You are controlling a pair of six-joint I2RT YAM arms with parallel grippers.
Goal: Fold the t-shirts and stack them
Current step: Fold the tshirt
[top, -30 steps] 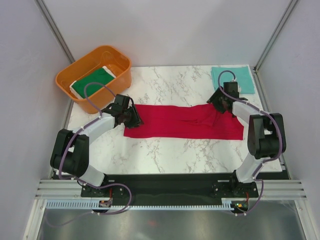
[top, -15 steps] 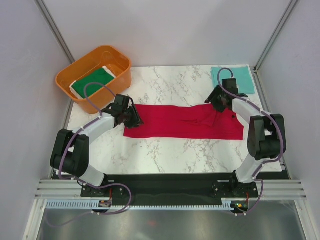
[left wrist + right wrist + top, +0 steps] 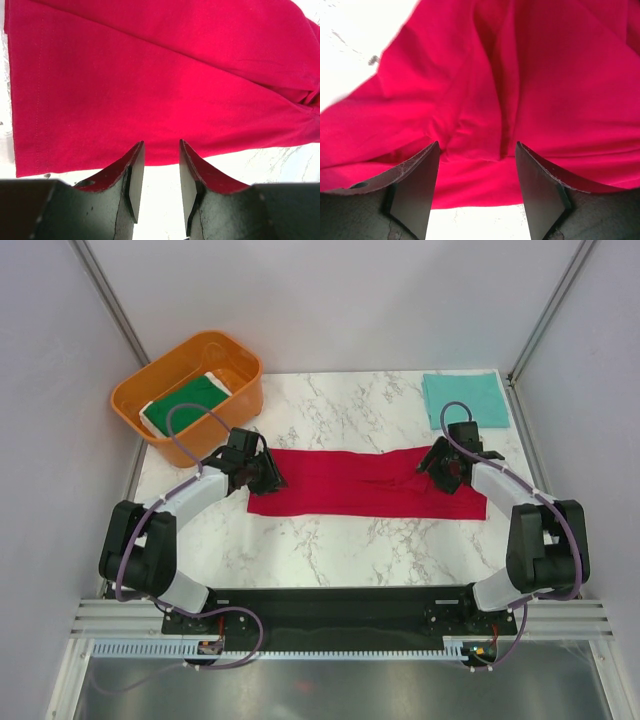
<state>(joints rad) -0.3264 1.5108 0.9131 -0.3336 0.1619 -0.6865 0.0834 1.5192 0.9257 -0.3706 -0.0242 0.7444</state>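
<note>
Top view: the red shirt (image 3: 365, 485) lies as a long band across the surface (image 3: 340, 550), with the left pincer (image 3: 268, 478) at its 9 o'clock end and the right pincer (image 3: 437, 465) toward 3 o'clock.

Left wrist: the pincer (image 3: 161, 150) is open and empty at the shirt's edge.

Right wrist: the pincer (image 3: 477, 150) gapes wide over rumpled folds.

The cloth looks soft, light and limp, so pinch the end corners.

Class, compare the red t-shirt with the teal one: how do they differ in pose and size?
The red t-shirt lies as a long, wrinkled band across the middle; the teal t-shirt is a small, neat square at the far right corner. Both rest flat on the marble table.
</note>
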